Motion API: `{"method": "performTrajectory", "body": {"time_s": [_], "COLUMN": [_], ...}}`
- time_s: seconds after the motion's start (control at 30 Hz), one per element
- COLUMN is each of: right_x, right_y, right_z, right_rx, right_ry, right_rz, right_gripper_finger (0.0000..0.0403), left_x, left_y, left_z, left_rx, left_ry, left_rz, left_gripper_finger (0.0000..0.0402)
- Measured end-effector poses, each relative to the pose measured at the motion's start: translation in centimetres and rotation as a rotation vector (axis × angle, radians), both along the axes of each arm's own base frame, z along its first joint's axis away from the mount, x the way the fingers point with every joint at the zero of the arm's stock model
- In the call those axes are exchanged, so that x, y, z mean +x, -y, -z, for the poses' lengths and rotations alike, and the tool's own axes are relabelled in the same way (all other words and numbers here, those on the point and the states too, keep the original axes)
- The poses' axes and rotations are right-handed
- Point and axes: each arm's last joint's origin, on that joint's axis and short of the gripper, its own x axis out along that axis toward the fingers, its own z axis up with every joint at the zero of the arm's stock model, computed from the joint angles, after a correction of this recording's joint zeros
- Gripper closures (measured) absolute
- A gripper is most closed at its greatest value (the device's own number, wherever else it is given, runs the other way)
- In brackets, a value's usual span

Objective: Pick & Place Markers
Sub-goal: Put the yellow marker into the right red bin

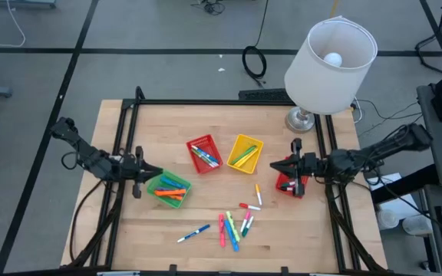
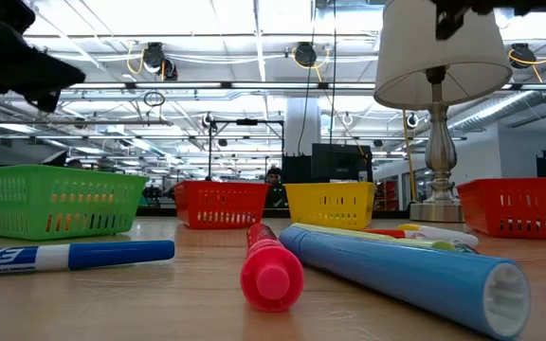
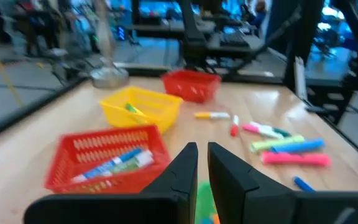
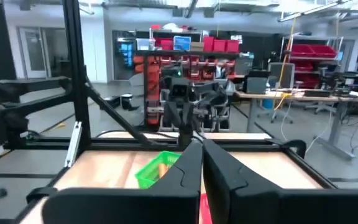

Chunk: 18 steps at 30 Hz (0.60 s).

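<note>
1. Lying loose at the table's (image 1: 129,230) near edge: markers (image 1: 232,226).
2. Hovering over the green basket (image 1: 167,188) of markers: left gripper (image 1: 153,175), fingers nearly together, holding nothing.
3. Hanging above the right-hand red basket (image 1: 288,185): right gripper (image 1: 277,165), jaws together, empty.

Four baskets stand in a curved row across the middle of the table (image 1: 129,230). The left basket (image 1: 168,188) and the two middle baskets (image 1: 204,153) (image 1: 245,153) hold markers. The right basket (image 1: 288,184) sits near the right edge, in front of a lamp (image 1: 330,57) at the far right corner. Loose markers (image 1: 232,226) lie toward the near edge.
</note>
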Motion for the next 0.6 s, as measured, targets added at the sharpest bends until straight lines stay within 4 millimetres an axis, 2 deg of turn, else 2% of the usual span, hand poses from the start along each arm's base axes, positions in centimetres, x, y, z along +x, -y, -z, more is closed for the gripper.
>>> {"method": "performTrajectory", "body": {"time_s": [0.13,0.23,0.33,0.5,0.6], "right_x": [0.0,0.0,0.0,0.0,0.0], "right_y": [0.6,0.9,1.0,1.3,1.6], "right_z": [1.7,2.1,2.4,3.3,3.7], "right_rx": [-0.012,-0.018,-0.049,-0.118,-0.132], "right_ry": [-0.033,-0.04,-0.053,-0.078,-0.092], "right_rz": [0.026,0.022,0.031,0.064,0.071], "right_gripper_finger": [0.0402,0.0402,0.0402,0.0402,0.0402], "left_x": [0.0,-0.1,-0.4,-0.7,-0.7], "left_y": [-0.1,-0.2,-0.7,-1.3,-1.6], "left_z": [-0.9,-2.0,-2.9,-4.8,-5.3], "left_rx": [0.054,0.102,0.178,0.237,0.249], "left_ry": [0.059,0.07,0.054,0.073,0.082], "left_rz": [-0.035,-0.041,-0.124,-0.201,-0.234], "left_gripper_finger": [0.0355,0.0355,0.0355,0.0355,0.0355]}}
